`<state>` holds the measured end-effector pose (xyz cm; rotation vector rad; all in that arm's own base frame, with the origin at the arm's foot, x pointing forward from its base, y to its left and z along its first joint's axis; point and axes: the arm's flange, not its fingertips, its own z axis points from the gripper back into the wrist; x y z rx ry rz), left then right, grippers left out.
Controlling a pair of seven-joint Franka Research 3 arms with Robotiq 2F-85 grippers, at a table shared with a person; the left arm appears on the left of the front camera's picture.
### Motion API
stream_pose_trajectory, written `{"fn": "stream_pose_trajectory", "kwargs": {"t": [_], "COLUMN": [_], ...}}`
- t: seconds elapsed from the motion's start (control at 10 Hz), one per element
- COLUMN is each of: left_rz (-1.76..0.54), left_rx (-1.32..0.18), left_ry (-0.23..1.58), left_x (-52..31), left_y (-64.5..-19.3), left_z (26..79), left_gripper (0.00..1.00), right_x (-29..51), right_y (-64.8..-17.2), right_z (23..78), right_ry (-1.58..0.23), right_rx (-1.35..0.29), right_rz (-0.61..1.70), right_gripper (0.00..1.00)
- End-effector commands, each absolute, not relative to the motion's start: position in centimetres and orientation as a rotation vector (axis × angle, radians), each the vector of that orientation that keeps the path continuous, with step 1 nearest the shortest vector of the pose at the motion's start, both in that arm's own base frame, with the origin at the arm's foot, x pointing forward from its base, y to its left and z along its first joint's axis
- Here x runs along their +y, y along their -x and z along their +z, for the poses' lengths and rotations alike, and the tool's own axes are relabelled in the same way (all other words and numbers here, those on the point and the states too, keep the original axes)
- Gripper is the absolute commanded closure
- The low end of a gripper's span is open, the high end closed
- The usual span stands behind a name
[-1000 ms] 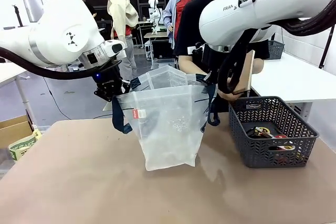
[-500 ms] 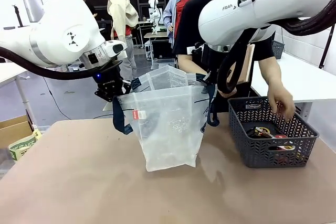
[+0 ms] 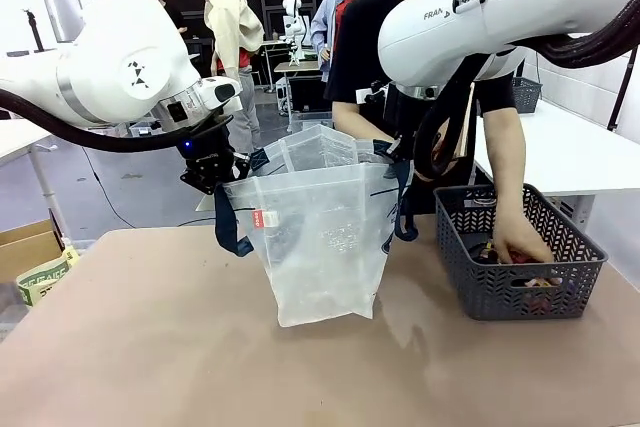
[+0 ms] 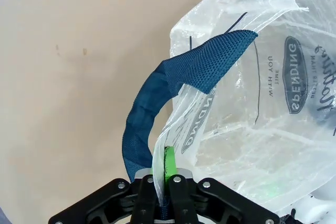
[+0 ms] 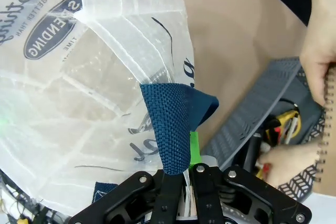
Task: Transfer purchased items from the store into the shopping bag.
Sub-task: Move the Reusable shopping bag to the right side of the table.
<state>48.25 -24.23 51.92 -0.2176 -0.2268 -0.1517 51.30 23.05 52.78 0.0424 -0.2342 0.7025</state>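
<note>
Holding the shopping bag (image 3: 322, 237) open at centre frame in the front view: it is held up off the table (image 3: 140, 347), mouth up, hanging between the two arms. Left gripper (image 4: 164, 174) is clenching the bag's rim film beside a navy strap (image 4: 173, 93). Right gripper (image 5: 185, 169) is clenching the opposite rim, with its own strap (image 5: 169, 124) folding over the fingers. Bag is looking empty, as far as the translucent film is letting me judge.

Purchased items (image 5: 281, 124) are lying in the grey basket (image 3: 510, 282) at lower right of the front view, just beside the bag and not touching it. Person's hand (image 3: 520, 240) is reaching down among them; I cannot tell whether it is gripping anything.

Judgement: both arms are needing to stay steady, rim taut and wide, giving the hand a clear drop. Right arm (image 3: 450, 27) and its dark cable (image 3: 440, 137) are hanging over the path from basket to mouth. Thin film could fold inward if tension drops.
</note>
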Motion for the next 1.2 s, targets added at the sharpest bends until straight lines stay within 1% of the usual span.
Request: {"fn": "stream_pose_trajectory", "kwargs": {"t": [0.0,1.1], "left_rz": [-0.143,-0.143], "left_rx": [-0.236,-0.236], "left_ry": [0.219,0.219], "left_x": [-23.9,-23.9], "left_y": [-48.35,-48.35], "left_z": [51.99,51.99], "left_gripper": [1.0,1.0], "right_x": [22.79,22.79], "right_y": [-51.37,-51.37], "right_z": [52.68,52.68], "right_ry": [-0.042,-0.042], "right_rx": [-0.235,-0.235], "right_rz": [0.698,0.698], "right_gripper": [1.0,1.0]}}
